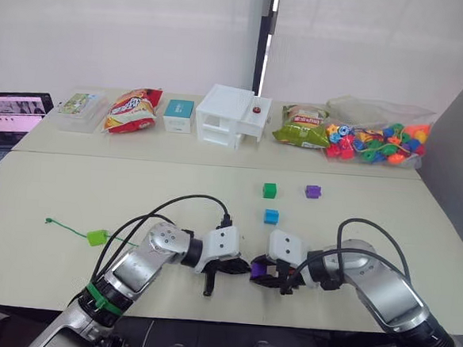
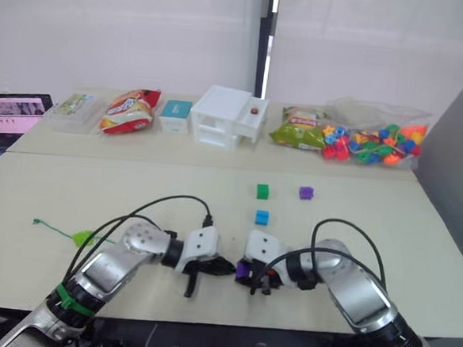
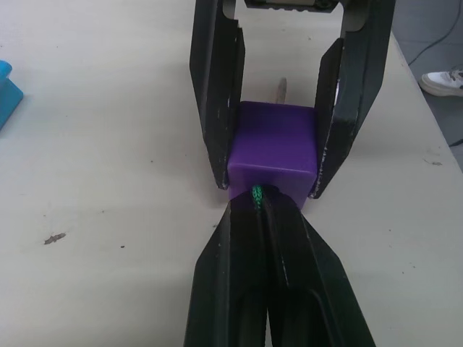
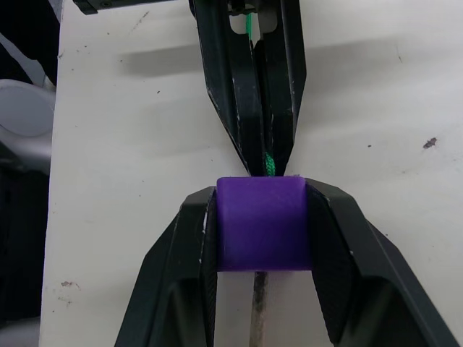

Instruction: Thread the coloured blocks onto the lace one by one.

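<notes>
My right gripper (image 4: 262, 194) is shut on a purple block (image 4: 262, 220) near the table's front edge. Facing it, my left gripper (image 3: 260, 206) is shut on the green lace (image 3: 256, 195), right at the block's near face. The lace's greyish tip (image 3: 281, 88) sticks out of the block's far side. The rest of the lace (image 1: 69, 227) trails left across the table, with a lime green block (image 1: 97, 237) on its line. A dark green block (image 1: 269, 190), a blue block (image 1: 271, 216) and another purple block (image 1: 313, 191) lie loose beyond the grippers.
Along the table's back stand a clear bag of bright beads (image 1: 377, 142), a white drawer unit (image 1: 231, 115), two snack bags (image 1: 133, 109) (image 1: 300, 126), a teal box (image 1: 178, 115) and a clear case (image 1: 79, 109). A laptop (image 1: 13, 115) sits far left.
</notes>
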Tool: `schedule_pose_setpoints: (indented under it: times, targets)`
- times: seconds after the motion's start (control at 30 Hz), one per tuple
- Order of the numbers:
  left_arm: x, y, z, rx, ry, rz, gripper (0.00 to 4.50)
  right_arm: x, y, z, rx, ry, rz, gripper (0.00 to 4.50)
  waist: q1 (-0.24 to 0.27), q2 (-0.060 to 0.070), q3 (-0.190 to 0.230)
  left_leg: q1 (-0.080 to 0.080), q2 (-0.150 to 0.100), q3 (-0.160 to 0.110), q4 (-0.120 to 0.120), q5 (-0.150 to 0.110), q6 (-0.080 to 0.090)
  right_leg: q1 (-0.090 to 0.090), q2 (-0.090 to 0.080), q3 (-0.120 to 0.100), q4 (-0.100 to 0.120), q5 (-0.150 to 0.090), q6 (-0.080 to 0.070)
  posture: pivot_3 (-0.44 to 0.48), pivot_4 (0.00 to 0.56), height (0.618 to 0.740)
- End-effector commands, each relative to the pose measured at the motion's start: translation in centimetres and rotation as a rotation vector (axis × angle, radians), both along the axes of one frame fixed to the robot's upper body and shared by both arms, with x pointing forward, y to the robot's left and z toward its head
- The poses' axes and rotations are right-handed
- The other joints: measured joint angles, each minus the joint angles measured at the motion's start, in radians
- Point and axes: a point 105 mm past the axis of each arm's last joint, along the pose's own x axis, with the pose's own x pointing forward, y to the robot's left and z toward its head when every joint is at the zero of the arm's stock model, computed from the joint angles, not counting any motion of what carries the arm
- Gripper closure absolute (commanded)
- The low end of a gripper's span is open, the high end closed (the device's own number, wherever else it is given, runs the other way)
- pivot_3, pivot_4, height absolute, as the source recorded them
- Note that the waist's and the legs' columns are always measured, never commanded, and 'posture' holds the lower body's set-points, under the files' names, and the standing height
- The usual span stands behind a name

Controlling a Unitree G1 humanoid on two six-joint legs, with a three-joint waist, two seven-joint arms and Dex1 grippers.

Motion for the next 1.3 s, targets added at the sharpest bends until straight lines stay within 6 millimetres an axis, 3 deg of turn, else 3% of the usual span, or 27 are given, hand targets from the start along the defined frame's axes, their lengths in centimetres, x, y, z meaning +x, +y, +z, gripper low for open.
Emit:
schedule_pose_setpoints:
  times: [0.03,0.13,0.3,0.37,0.6,0.83,1.0,1.13,1.3]
  targets:
    - [-0.4,-0.5,0.5,-0.005,-0.014,-0.010,4.44,0.0,0.2,0.0,-0.004,-0.012,0.002,3.32,0.001,0.000,0.000,0.000,0.000,0.000,0.000,0.000,0.000,0.000,0.000,0.000,0.000,0.000,0.000,0.000,0.150,0.740]
    - [-0.7,0.3,0.9,-0.012,0.033,-0.003,4.44,0.0,0.2,0.0,-0.005,-0.013,-0.003,3.32,-0.002,0.000,0.000,0.000,0.000,0.000,0.000,0.000,0.000,0.000,0.000,0.000,-0.001,0.000,0.000,0.000,0.150,0.740]
    - [-1.4,1.3,1.9,-0.020,0.066,-0.025,2.99,0.4,0.2,0.2,0.015,-0.035,-0.026,3.32,-0.005,0.000,0.000,0.000,0.000,0.000,0.000,0.000,0.000,0.000,0.000,0.000,0.000,0.000,0.000,0.000,0.150,0.740]
    - [-1.7,1.6,2.2,-0.024,0.081,-0.042,2.29,0.5,0.2,0.7,0.038,-0.057,-0.036,2.24,-0.006,0.000,0.000,0.000,0.000,0.000,0.000,0.000,0.000,0.000,0.000,0.000,0.000,0.000,0.000,0.000,0.150,0.740]
    - [-1.0,0.4,2.1,0.008,0.024,-0.079,0.01,-0.2,-0.8,2.9,0.073,-0.091,-0.039,0.00,0.003,0.000,0.000,-0.001,0.000,0.000,0.000,0.000,0.000,-0.001,0.000,0.000,0.000,0.000,0.000,0.000,0.150,0.740]
    - [0.1,-2.2,1.2,0.019,-0.036,-0.099,0.01,-1.3,-3.6,2.6,0.029,-0.054,-0.065,0.00,0.007,0.000,0.000,-0.002,0.000,0.000,0.000,0.000,0.000,0.000,0.000,0.000,-0.004,0.000,0.000,0.000,0.150,0.740]
    - [0.1,-2.6,0.7,0.023,-0.038,-0.115,0.01,-1.1,-4.0,1.8,0.023,-0.051,-0.095,0.00,-0.002,0.000,0.000,-0.001,0.000,0.000,-0.001,0.000,0.000,0.000,0.001,0.000,-0.003,0.000,0.000,0.000,0.150,0.740]
    - [-0.3,-2.5,0.6,0.019,-0.021,-0.140,1.14,-1.0,-4.2,1.4,0.021,-0.050,-0.109,0.00,0.002,0.000,0.000,-0.001,0.000,0.000,0.000,0.000,0.000,0.000,0.000,0.000,-0.004,0.000,0.000,0.000,0.150,0.740]
    - [-0.3,-2.7,0.9,0.009,-0.025,-0.144,2.86,-1.0,-4.2,1.0,0.010,-0.052,-0.106,0.00,0.005,0.000,0.000,-0.002,0.000,0.000,0.000,0.000,0.000,0.000,0.000,0.000,-0.004,0.000,0.000,0.000,0.150,0.740]
